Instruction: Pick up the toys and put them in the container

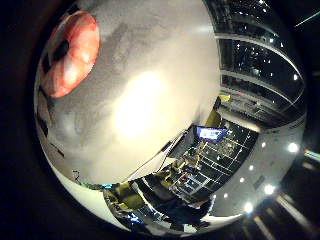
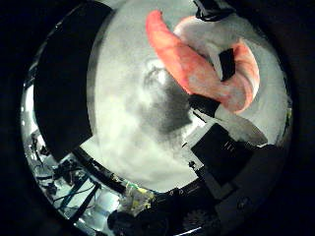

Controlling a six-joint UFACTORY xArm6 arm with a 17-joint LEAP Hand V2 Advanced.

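An orange-red curled toy with a dark fingertip in its curve shows over the grey table [image 1: 150,100] in the right little finger side palm view. In the right thumb side palm view the toy's orange-red body [image 2: 177,59] curves round to a tapering end, close to the palm. Black and white parts of my hand [image 2: 231,143] reach in over it and cover part of the toy. I can make out the toy in both views, but whether the hand holds anything is hidden.
A broad black surface [image 2: 69,88] lies beside the grey table top in the thumb side view. Beyond the table edge, the room shows with shelving, a lit screen [image 1: 210,132] and ceiling lights.
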